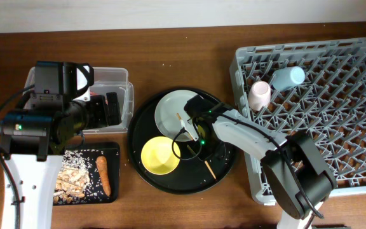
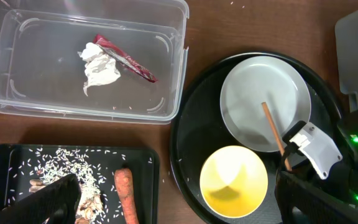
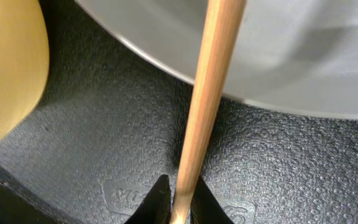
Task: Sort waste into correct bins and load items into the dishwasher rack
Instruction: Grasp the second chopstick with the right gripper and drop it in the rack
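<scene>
The step in hand is loading the chopsticks. The right gripper is clenched on 1 chopstick, whose far end rests on the plate in the round tray at mid-counter. The next move calls for a lift clearing the yellow bowl and the rack wall toward the counter's right edge. The left gripper hangs released over the tub, well apart.
</scene>
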{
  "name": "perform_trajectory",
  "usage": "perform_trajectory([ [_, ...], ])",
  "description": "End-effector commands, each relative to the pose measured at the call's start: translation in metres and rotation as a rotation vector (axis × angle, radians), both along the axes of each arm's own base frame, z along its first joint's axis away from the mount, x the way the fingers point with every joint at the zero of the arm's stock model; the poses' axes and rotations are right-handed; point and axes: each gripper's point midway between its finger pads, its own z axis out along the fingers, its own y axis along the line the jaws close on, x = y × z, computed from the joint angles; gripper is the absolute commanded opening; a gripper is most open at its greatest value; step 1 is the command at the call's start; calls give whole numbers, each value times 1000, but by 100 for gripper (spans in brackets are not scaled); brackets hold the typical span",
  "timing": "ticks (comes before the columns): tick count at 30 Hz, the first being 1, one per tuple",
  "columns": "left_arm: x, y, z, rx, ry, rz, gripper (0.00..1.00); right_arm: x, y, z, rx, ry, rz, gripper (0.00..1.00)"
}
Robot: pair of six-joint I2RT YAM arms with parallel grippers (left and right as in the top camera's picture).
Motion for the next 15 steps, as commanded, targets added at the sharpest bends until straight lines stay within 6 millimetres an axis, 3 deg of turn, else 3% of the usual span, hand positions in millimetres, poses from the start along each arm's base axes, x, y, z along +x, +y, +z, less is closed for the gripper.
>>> perform_trajectory([
  [1, 1, 2, 0, -3, 1, 18, 99, 3, 11, 14, 27, 22, 4, 7],
  [7, 1, 2, 0, -3, 1, 18, 99, 14, 13, 82, 3, 27, 3, 4],
  [9, 1, 2, 0, -3, 1, 18, 99, 18, 0, 102, -51, 21, -11, 4],
  [11, 1, 2, 0, -3, 1, 18, 99, 19, -26, 115, -134, 33, -43, 4],
  [15, 1, 2, 0, -3, 1, 18, 99, 28, -60, 117, -154, 79, -145, 4],
])
